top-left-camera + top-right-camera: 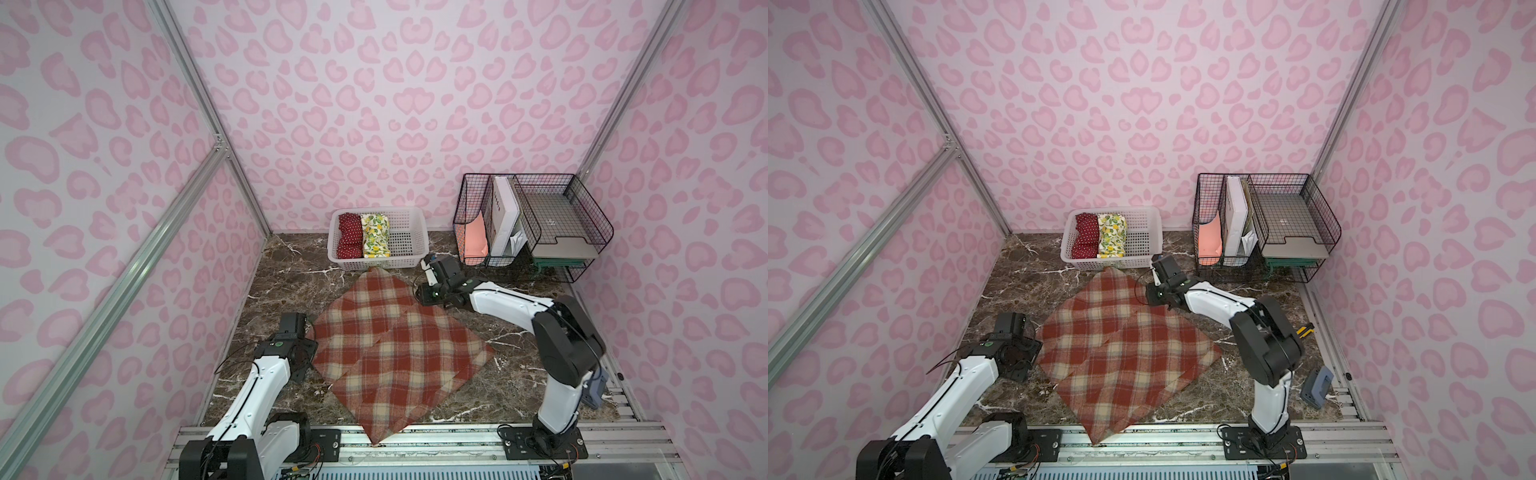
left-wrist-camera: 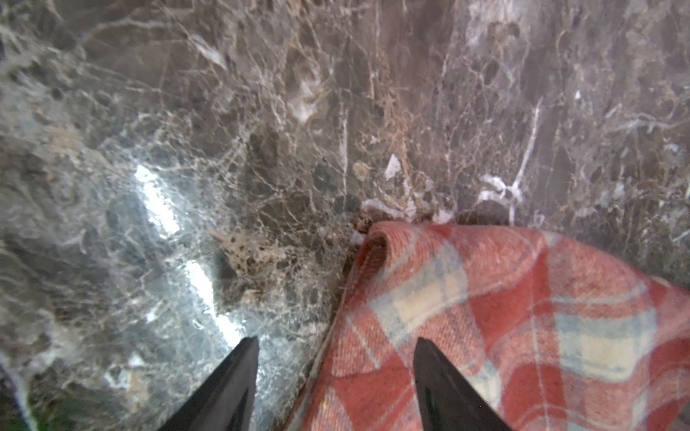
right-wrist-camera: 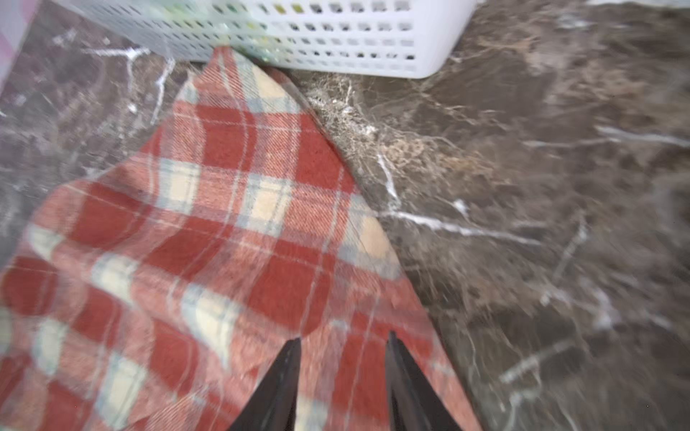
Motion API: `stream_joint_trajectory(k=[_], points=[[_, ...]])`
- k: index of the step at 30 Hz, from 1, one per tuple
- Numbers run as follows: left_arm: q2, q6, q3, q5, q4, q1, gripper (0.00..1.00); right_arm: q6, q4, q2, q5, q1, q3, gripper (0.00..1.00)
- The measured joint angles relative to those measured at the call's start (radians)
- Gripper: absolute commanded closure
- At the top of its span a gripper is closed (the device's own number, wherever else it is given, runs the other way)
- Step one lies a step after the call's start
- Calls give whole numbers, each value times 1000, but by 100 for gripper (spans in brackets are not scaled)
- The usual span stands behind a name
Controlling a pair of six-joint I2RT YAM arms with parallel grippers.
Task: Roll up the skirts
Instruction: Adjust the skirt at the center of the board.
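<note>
Because the plaid skirt (image 1: 390,353) is thick, woolly cloth, I judge it soft but heavier and springier than thin fabric. A roll of it will want to spring open, so it calls for a firm hold at both ends of one straight border, not a single pinch in the middle. It lies spread flat in the middle of the tabletop (image 1: 282,266), turned cornerwise. One corner hangs over the front edge, and the opposite corner reaches the wall of the white basket (image 1: 382,262) at the back edge. In the basket the polka-dot skirt (image 1: 348,237) and the lemon skirt (image 1: 375,237) lie rolled side by side. My left jaws stand apart and grasp nothing, at the plaid skirt's corner nearest the left edge of the tabletop. One fingertip (image 2: 242,358) is over bare marble and the other is over cloth, with the hem running beneath the gap. My right jaws are parted and empty too, above the skirt's border that faces the back right corner, with cloth showing under the gap.
</note>
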Motion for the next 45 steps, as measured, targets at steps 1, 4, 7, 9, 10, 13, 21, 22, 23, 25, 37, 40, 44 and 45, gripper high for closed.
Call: stream_joint_trajectory(k=[1, 4, 7, 9, 10, 13, 21, 22, 23, 25, 37, 40, 44, 45], points=[[13, 0, 3, 0, 0, 1, 36, -11, -6, 49, -1, -5, 47, 75], [50, 0, 12, -2, 0, 6, 36, -47, -6, 174, -3, -18, 153, 74], [68, -3, 18, -8, 0, 11, 35, -64, -8, 223, 2, -19, 173, 59], [74, -3, 28, -15, 3, 11, 35, -72, 17, 196, 2, -15, 120, 48], [76, -3, 32, -16, 4, 11, 35, -72, 27, 182, 2, -11, 96, 47], [84, -3, 37, -19, 11, 13, 35, -77, 21, 151, 6, -10, 57, 57], [82, 1, 38, -15, 12, 13, 35, -87, 72, 155, 3, -29, 22, 100], [82, 2, 38, -15, 12, 13, 35, -86, 79, 144, -6, -36, 5, 100], [82, 3, 39, -13, 12, 13, 36, -80, 84, 128, -13, -48, -18, 100], [84, 4, 42, -9, 14, 13, 35, -56, 89, 78, -21, -80, -87, 100], [303, 31, 157, 89, 110, -45, 33, 141, 81, -406, 10, -172, -645, 98], [374, 58, 219, 114, 153, -64, 32, 164, -21, -491, 50, -164, -663, 82], [364, 88, 216, 118, 190, -67, 30, 156, -109, -568, 103, -147, -573, 62], [343, 100, 201, 117, 201, -67, 30, 145, -110, -565, 110, -145, -546, 60]])
